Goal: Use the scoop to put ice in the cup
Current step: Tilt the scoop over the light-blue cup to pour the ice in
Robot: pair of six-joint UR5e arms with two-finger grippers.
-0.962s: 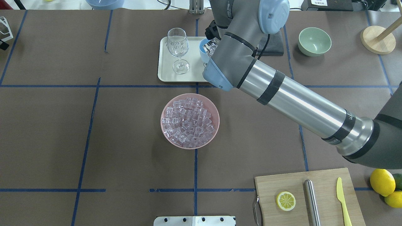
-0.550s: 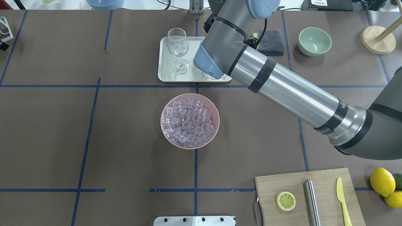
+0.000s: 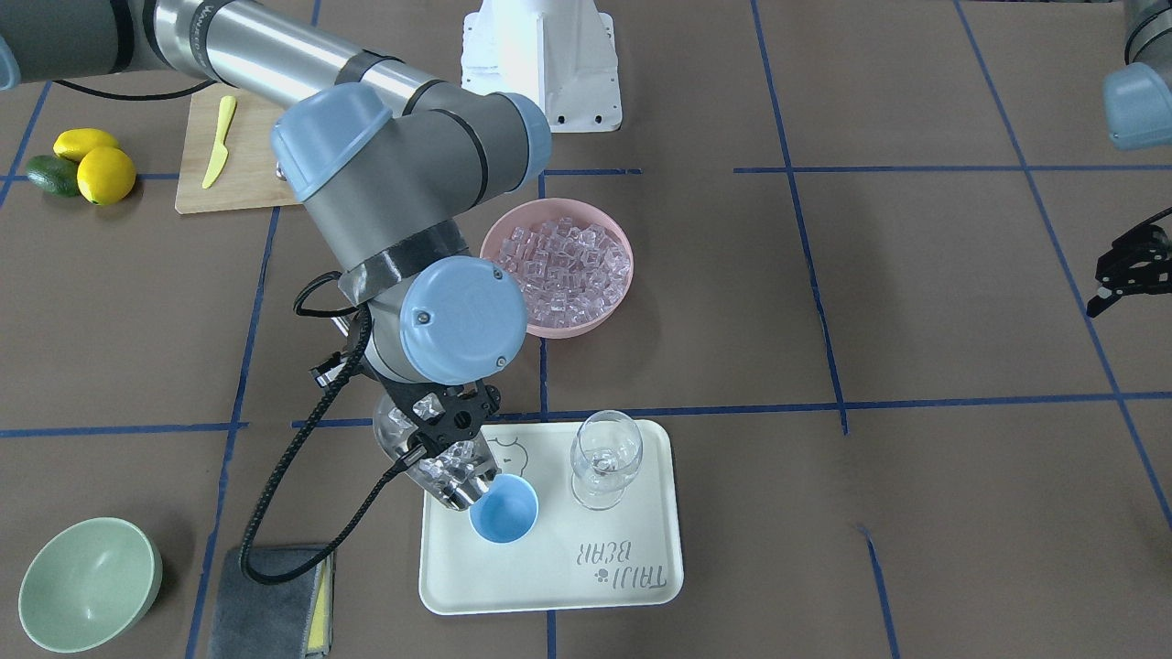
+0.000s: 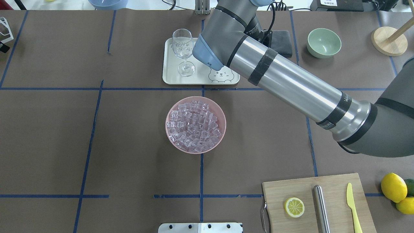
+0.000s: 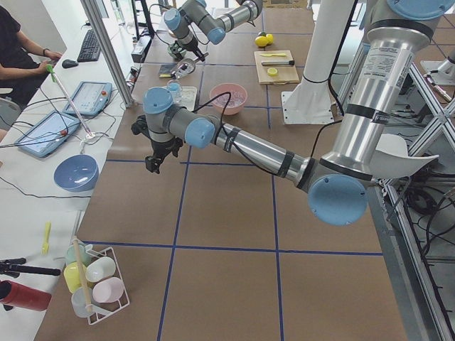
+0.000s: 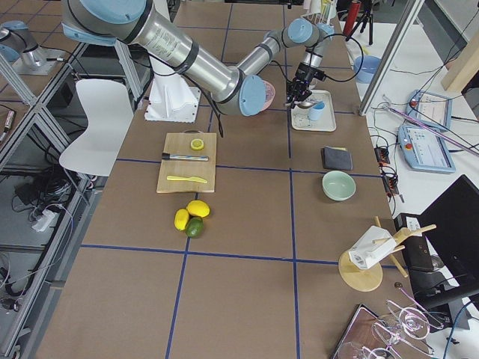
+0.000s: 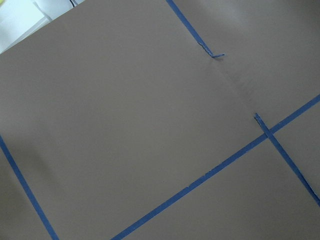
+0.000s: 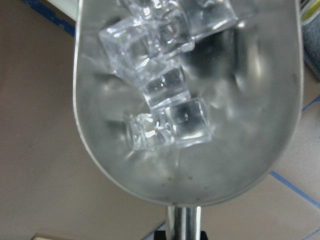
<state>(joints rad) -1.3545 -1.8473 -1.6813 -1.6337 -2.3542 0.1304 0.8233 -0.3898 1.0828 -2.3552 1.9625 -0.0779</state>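
Firstly, exterior front-facing: the right gripper [image 3: 450,423] is clamped on the rod handle of the scoop [image 3: 462,494]. The scoop's trough carries ice [image 3: 446,469] and tilts down toward the cup [image 3: 504,509], its lip meeting the cup's rim at the cup's 10 o'clock. The cup stands on a white tray [image 3: 641,567], with a wine glass [image 3: 604,458] at its 2 o'clock. A pink bowl [image 3: 586,328] heaped with more ice sits off the tray, at the tray's 12 o'clock. The left gripper [image 3: 1126,270] hangs at the 3 o'clock edge, well apart; whether its jaws are parted cannot be told.

Overhead exterior: the right arm [image 4: 291,84] covers the cup and scoop; wine glass, tray and pink bowl show.

Exterior right: the cup is on the tray, the scoop just beside it.

Right wrist-mounted: the trough fills the frame, several clear cubes gathered toward 12 o'clock, the handle leaving at 6 o'clock.

Left wrist-mounted: the brown table cover [image 7: 125,125], blue tape lines [image 7: 200,177] and a white surface at the upper left corner.
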